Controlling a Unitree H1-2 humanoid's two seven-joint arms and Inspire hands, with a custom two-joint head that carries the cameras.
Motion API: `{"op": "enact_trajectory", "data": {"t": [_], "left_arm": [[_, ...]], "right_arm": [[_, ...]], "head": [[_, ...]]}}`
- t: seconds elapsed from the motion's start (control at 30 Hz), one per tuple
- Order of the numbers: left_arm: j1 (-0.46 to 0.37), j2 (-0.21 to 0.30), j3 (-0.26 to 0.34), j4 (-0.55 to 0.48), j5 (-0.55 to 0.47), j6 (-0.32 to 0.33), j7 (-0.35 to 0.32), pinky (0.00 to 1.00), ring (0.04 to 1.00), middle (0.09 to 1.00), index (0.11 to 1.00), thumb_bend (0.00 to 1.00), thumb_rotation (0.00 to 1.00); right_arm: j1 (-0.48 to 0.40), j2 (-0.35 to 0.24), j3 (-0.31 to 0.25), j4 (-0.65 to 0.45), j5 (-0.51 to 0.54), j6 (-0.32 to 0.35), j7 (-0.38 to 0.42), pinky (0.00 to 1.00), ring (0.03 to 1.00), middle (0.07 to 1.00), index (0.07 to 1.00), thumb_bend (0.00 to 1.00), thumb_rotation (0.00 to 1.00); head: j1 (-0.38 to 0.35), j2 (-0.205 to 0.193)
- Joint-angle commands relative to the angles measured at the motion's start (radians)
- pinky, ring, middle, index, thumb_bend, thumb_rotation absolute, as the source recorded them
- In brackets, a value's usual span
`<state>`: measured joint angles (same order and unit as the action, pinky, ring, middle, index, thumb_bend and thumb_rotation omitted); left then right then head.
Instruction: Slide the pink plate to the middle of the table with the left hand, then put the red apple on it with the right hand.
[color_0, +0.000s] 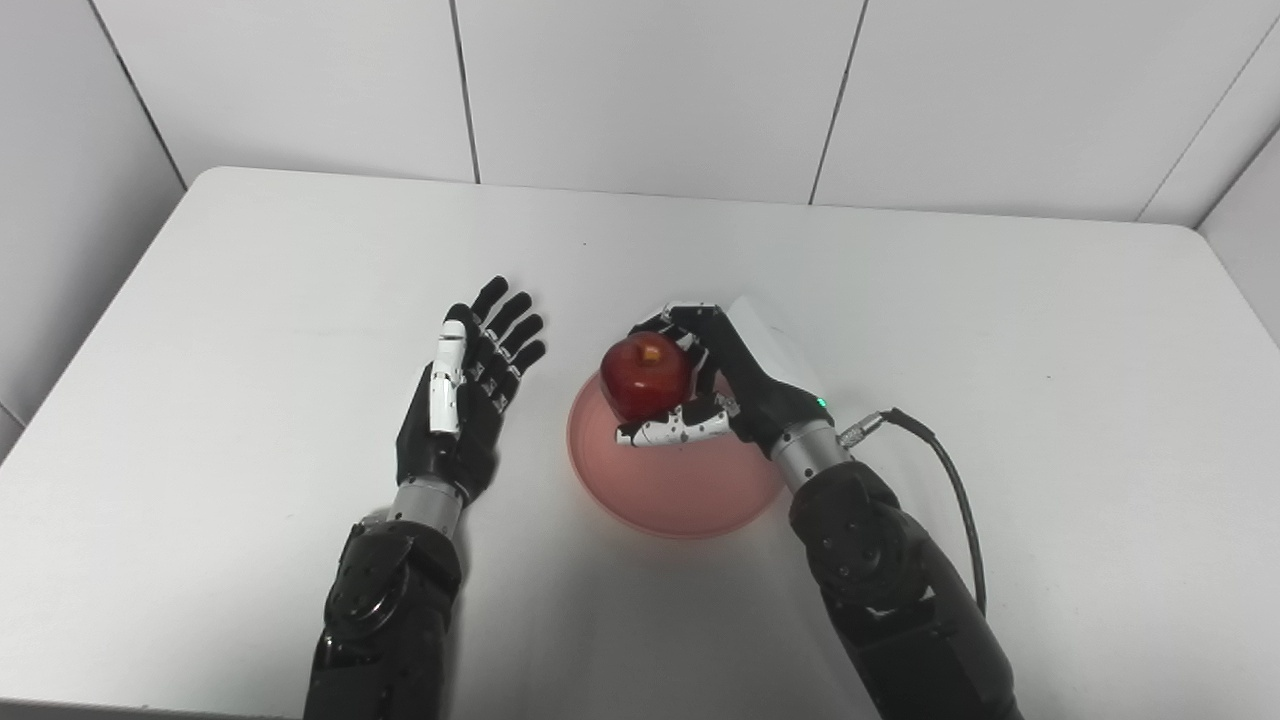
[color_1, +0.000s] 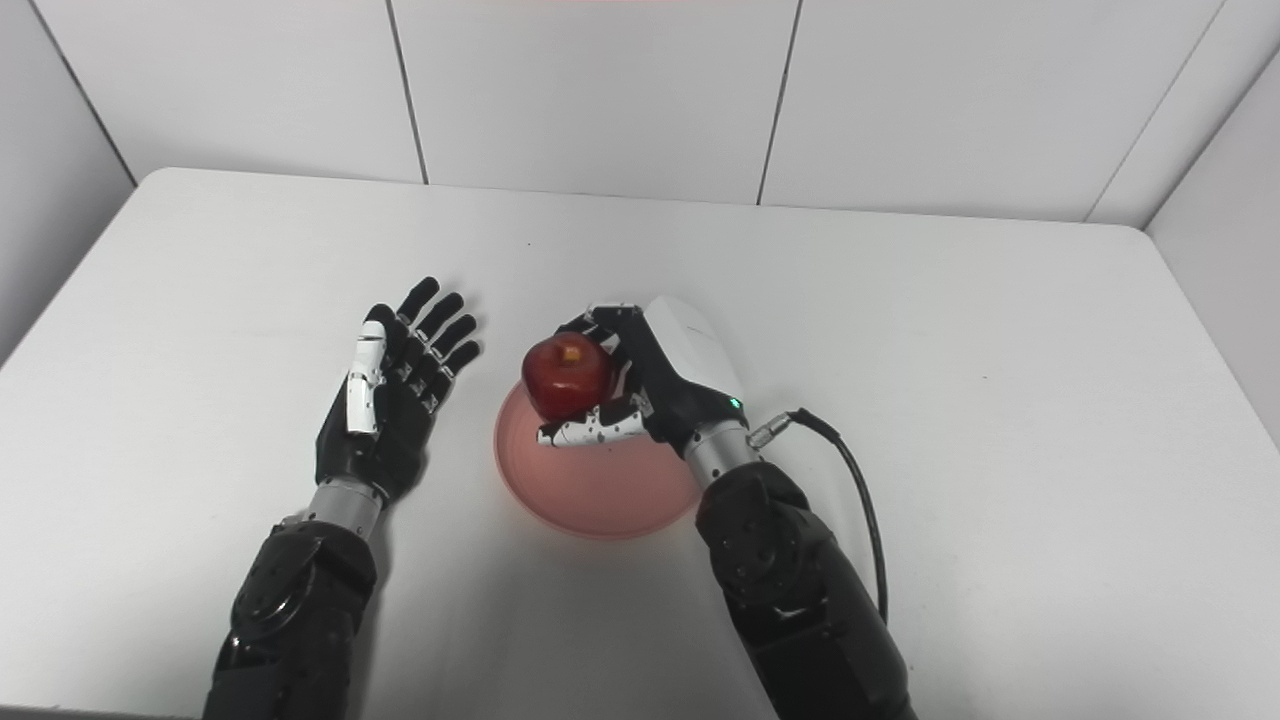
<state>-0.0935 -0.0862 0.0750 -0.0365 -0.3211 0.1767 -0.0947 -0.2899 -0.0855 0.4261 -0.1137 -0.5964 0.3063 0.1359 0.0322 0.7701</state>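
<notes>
Right hand wrapped around the red apple: fingers curl over its far side, thumb braces the near side underneath. Apple sits above the far part of the pink plate; I can't tell whether it touches the plate yet.

Left hand holds nothing, fingers spread flat and straight, parked just left of the plate, not touching it.

Handling, my read: apple is firm, round, glossy skin, so it could slip or roll once the fingers let go. The present hold across its widest part looks right. I'd lower it until it bears on the plate's flat centre before spreading the fingers. Plate looks light and shallow; it may skid on the white table if nudged.
</notes>
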Motion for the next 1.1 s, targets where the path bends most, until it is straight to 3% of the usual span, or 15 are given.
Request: {"op": "enact_trajectory", "data": {"t": [0.0,1.07], "left_arm": [[-0.012,0.001,0.004,0.011,0.001,-0.004,0.008,0.90,0.891,0.896,0.891,0.43,1.00],[-0.008,-0.004,0.002,0.012,0.001,-0.003,0.009,0.90,0.891,0.898,0.891,0.43,1.00]], "right_arm": [[-0.024,0.003,-0.002,-0.013,-0.011,-0.073,-0.030,0.25,0.339,0.437,0.488,0.51,0.13],[-0.002,-0.028,0.005,0.006,-0.085,-0.061,-0.002,0.25,0.352,0.466,0.490,0.52,0.14]], "head": [[0.001,0.000],[-0.008,-0.001]]}}
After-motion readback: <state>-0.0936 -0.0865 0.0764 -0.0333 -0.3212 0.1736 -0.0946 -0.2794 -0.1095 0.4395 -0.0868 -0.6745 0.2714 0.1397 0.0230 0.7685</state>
